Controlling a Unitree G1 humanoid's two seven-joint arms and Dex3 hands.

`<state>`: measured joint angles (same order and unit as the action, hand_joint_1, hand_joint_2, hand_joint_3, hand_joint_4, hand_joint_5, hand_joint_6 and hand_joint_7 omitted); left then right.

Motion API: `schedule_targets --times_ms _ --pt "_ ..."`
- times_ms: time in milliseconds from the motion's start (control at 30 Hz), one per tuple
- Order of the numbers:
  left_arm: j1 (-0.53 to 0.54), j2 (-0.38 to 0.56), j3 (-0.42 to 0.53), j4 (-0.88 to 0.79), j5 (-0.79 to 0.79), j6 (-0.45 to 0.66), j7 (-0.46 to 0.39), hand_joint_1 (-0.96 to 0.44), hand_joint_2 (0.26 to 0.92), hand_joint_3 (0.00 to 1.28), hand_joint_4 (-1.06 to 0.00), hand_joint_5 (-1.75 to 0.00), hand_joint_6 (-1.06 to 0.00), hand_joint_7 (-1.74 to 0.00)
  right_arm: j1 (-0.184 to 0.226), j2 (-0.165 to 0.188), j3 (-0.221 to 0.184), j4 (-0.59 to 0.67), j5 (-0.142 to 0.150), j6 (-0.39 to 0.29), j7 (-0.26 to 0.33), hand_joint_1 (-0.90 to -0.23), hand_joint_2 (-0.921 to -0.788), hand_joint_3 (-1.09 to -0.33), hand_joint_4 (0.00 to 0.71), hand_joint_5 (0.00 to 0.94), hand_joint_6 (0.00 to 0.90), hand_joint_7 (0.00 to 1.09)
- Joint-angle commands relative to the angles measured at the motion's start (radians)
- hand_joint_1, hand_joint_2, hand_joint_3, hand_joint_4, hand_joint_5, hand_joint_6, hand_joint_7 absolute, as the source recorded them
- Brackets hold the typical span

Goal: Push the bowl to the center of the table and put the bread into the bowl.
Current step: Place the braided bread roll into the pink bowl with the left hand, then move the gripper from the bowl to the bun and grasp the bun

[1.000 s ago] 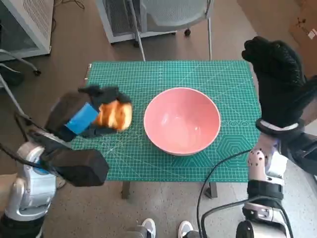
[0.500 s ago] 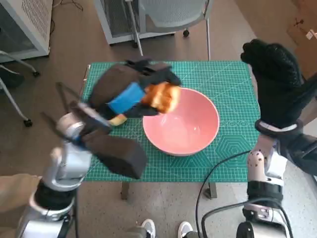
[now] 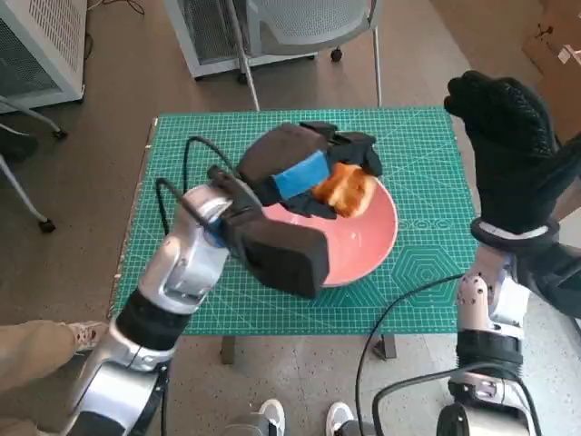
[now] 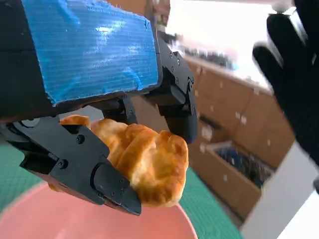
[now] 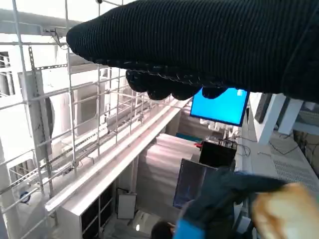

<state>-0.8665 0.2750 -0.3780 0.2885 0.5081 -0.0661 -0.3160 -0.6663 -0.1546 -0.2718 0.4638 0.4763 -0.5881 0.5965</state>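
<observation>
The left hand (image 3: 304, 163) is over the pink bowl (image 3: 372, 241), holding the bread (image 3: 345, 189) between its black fingers (image 4: 107, 184). In the left wrist view the golden, lumpy bread (image 4: 144, 164) is clamped from both sides, with fingers under it and fingers above it, and the pink rim of the bowl (image 4: 99, 226) lies directly below. The bread is clear of the bowl's bottom, hanging above the far part of its opening. The bowl stands on the green mat (image 3: 427, 154) that covers the table, about midway between the table's left and right edges and somewhat closer to the near edge than to the far one. The left forearm (image 3: 186, 268) reaches across the near-left part of the table, and a dark block on it hides the near-left part of the bowl.

The right hand (image 3: 504, 132), in its black glove, is raised beyond the right edge of the table, upright, with nothing in it; its fingers look loosely curled together, so how far they are spread cannot be told. In the right wrist view the glove (image 5: 199, 45) lies as a dark band, and the bread shows blurred in a corner.

A chair (image 3: 309, 27) stands past the far edge of the table.
</observation>
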Motion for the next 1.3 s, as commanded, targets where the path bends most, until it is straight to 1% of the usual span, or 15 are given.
schedule_targets --times_ms 33,100,133,167,200,233,333,433,500,600,733,867,1000,1133,1300 --pt "-0.041 -0.019 -0.004 0.107 -0.010 -0.034 0.003 0.00 0.920 0.04 -0.75 -1.11 -0.63 -1.15 0.035 -0.009 -0.002 -0.013 -0.009 0.019 -0.011 -0.630 -0.921 -0.758 0.255 0.000 0.344 0.00" --pt "-0.040 -0.020 -0.006 0.124 -0.011 -0.005 -0.024 0.00 0.920 0.06 -0.72 -1.15 -0.61 -1.16 0.038 -0.009 -0.002 -0.020 -0.010 0.023 -0.014 -0.630 -0.921 -0.757 0.255 0.000 0.346 0.00" --pt "-0.038 -0.021 -0.007 0.127 -0.011 0.012 -0.037 -0.01 0.897 0.07 -0.55 -0.91 -0.49 -0.94 0.039 -0.010 -0.003 -0.023 -0.011 0.025 -0.015 -0.630 -0.921 -0.756 0.255 0.000 0.347 0.00" --pt "-0.037 -0.021 -0.007 0.128 -0.010 0.023 -0.046 -0.01 0.893 0.07 -0.51 -0.78 -0.46 -0.83 0.040 -0.010 -0.003 -0.025 -0.011 0.026 -0.016 -0.630 -0.921 -0.756 0.255 0.000 0.348 0.00" --pt "-0.034 -0.020 -0.008 0.117 -0.006 0.059 -0.068 -0.01 0.891 0.06 -0.47 -0.56 -0.44 -0.63 0.041 -0.011 -0.004 -0.027 -0.011 0.028 -0.017 -0.630 -0.921 -0.755 0.255 0.000 0.349 0.00" --pt "-0.032 -0.020 -0.008 0.106 -0.002 0.097 -0.090 -0.04 0.875 0.04 -0.35 -0.37 -0.36 -0.46 0.041 -0.011 -0.006 -0.027 -0.010 0.029 -0.018 -0.631 -0.921 -0.752 0.255 0.000 0.350 0.00" --pt "-0.030 -0.017 -0.011 0.080 0.009 0.164 -0.129 -0.12 0.838 0.02 -0.16 -0.12 -0.24 -0.24 0.040 -0.013 -0.008 -0.027 -0.009 0.033 -0.019 -0.633 -0.921 -0.747 0.255 0.001 0.351 0.00" --pt "-0.025 -0.008 -0.012 0.069 0.011 0.175 -0.138 -0.19 0.817 0.01 -0.09 -0.04 -0.19 -0.16 0.036 -0.015 -0.011 -0.021 -0.009 0.032 -0.018 -0.634 -0.921 -0.743 0.255 0.001 0.351 0.00" --pt "-0.020 -0.003 -0.009 0.071 0.006 0.164 -0.134 -0.24 0.813 0.00 -0.06 -0.02 -0.18 -0.14 0.034 -0.015 -0.013 -0.017 -0.009 0.031 -0.016 -0.635 -0.921 -0.741 0.255 0.001 0.351 0.00" --pt "-0.013 0.003 0.000 0.079 -0.010 0.151 -0.134 -0.29 0.808 0.00 -0.04 -0.01 -0.17 -0.12 0.031 -0.014 -0.013 -0.013 -0.009 0.030 -0.015 -0.636 -0.921 -0.738 0.255 0.001 0.349 0.00" --pt "-0.002 0.011 0.014 0.061 -0.037 0.166 -0.161 -0.31 0.805 0.00 -0.03 0.00 -0.17 -0.11 0.030 -0.011 -0.012 -0.010 -0.010 0.029 -0.015 -0.638 -0.921 -0.735 0.256 0.001 0.346 0.00" --pt "0.020 0.034 0.030 0.024 -0.064 0.148 -0.183 -0.34 0.806 0.00 -0.02 0.00 -0.17 -0.11 0.031 -0.004 -0.009 -0.007 -0.011 0.025 -0.014 -0.638 -0.921 -0.735 0.257 0.001 0.346 0.00" --pt "0.045 0.066 0.051 -0.020 -0.075 0.125 -0.178 -0.38 0.810 0.00 -0.01 0.00 -0.17 -0.11 0.033 0.002 -0.006 -0.003 -0.011 0.021 -0.012 -0.639 -0.921 -0.735 0.256 0.001 0.349 0.00" --pt "0.078 0.105 0.094 -0.069 -0.093 0.082 -0.157 -0.44 0.821 0.01 0.00 0.00 -0.18 -0.11 0.040 0.005 -0.003 -0.012 -0.006 0.023 -0.009 -0.639 -0.921 -0.735 0.259 0.002 0.352 0.00" --pt "0.125 0.177 0.193 -0.169 -0.130 0.054 -0.143 -0.45 0.824 0.01 0.00 0.00 -0.20 -0.11 0.051 0.003 -0.004 -0.028 0.003 0.031 -0.005 -0.638 -0.921 -0.733 0.259 0.001 0.351 0.00"
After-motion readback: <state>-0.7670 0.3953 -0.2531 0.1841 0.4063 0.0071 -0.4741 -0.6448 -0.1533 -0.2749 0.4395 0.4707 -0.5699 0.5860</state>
